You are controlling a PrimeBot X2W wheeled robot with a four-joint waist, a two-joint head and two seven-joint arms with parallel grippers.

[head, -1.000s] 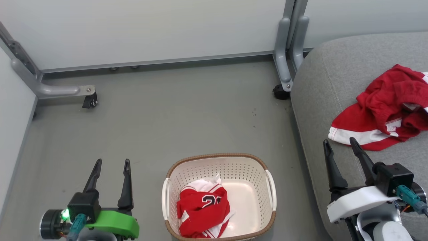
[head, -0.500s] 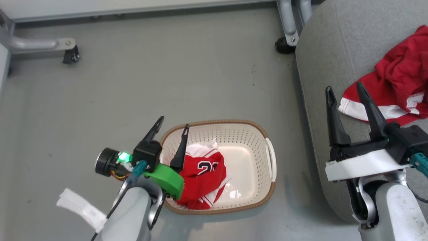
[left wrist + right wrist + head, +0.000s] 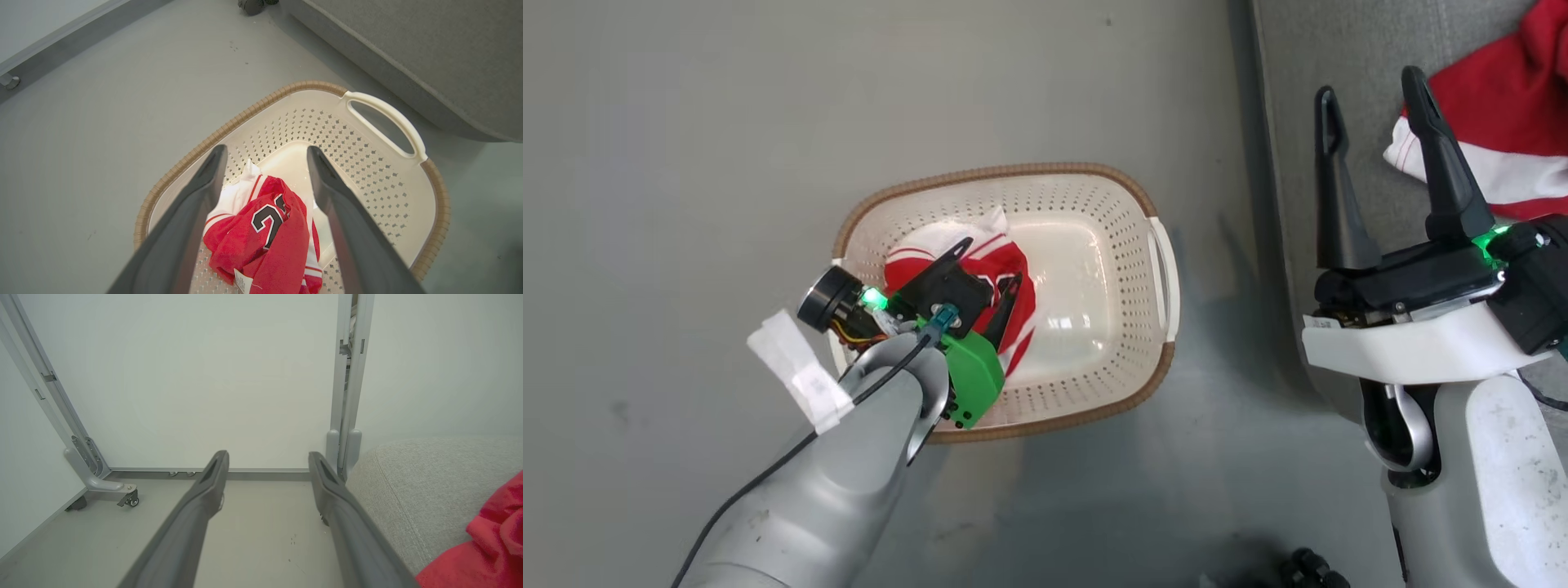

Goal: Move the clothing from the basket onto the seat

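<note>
Okay so the left hand is over the basket with its fingers spread wide, pinching nothing, lined up either side of the crumpled jersey that sits in the left half of the basket. My read is it's aimed down like that to drop straight onto the heap and pinch a fold off the top, since the fabric looks thin and slippery. The right hand is spread and empty too, parked out over the edge of the seat, probably just keeping clear of the left arm. One red garment with a white band already lies on the seat, well apart from the basket, so the job looks about half done. The basket sits on the floor just beside the seat, which makes for a short carry. From the head view the left hand covers a good chunk of the jersey, so you can't judge the gap. The left wrist view fills that in: black-and-white numeral, a little tag at the bottom, and both fingers apparently above the cloth, not touching. The right wrist view mostly looks off at the wall panel, with a corner of red at its lower right.
</note>
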